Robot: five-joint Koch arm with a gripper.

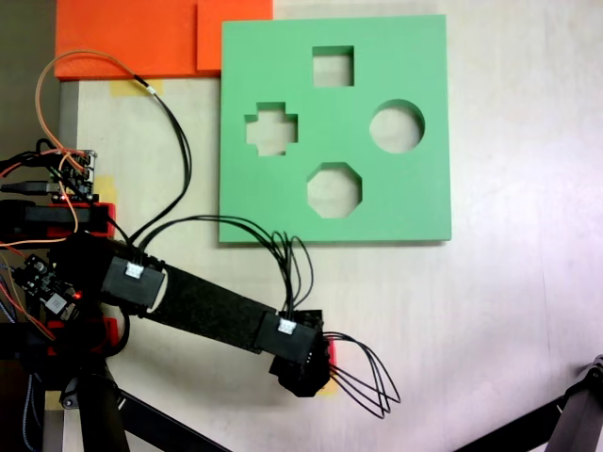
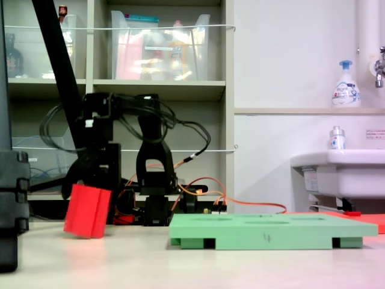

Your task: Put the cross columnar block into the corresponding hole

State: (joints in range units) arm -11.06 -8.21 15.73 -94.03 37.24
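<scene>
The pale surface (image 1: 509,311) carries a flat green board (image 1: 415,188) with 4 cutouts; its plus-shaped hole (image 1: 271,129) sits toward the left in the top-down fixed view. Well apart from the board, the tool (image 2: 84,183) grips the red cross block (image 2: 88,211), long axis near upright, slightly tilted, lower end just above the surface.
</scene>
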